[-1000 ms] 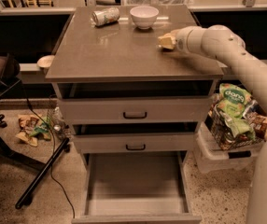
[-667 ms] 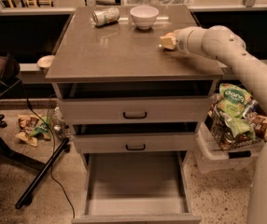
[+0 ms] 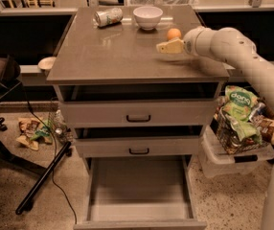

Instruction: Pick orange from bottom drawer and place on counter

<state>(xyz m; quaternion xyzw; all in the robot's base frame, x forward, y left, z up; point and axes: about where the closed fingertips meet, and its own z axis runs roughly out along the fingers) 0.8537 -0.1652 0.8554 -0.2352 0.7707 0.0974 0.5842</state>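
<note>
The orange (image 3: 174, 33) sits free on the counter (image 3: 113, 51), at the back right, just in front of the white bowl. My gripper (image 3: 167, 47) hovers low over the counter right in front of the orange, not touching it, open and empty. The arm reaches in from the right. The bottom drawer (image 3: 139, 188) is pulled fully out at the foot of the cabinet, and its grey floor is bare. The two upper drawers are pulled out slightly.
A white bowl (image 3: 148, 17) and a can lying on its side (image 3: 108, 17) stand at the back of the counter. A bin with snack bags (image 3: 237, 123) sits right of the cabinet. A black stand leg and cables (image 3: 41, 176) lie on the floor at left.
The orange, hidden at the gripper before, now lies uncovered on the counter. The gripper has drawn back a little toward the front, away from it.
</note>
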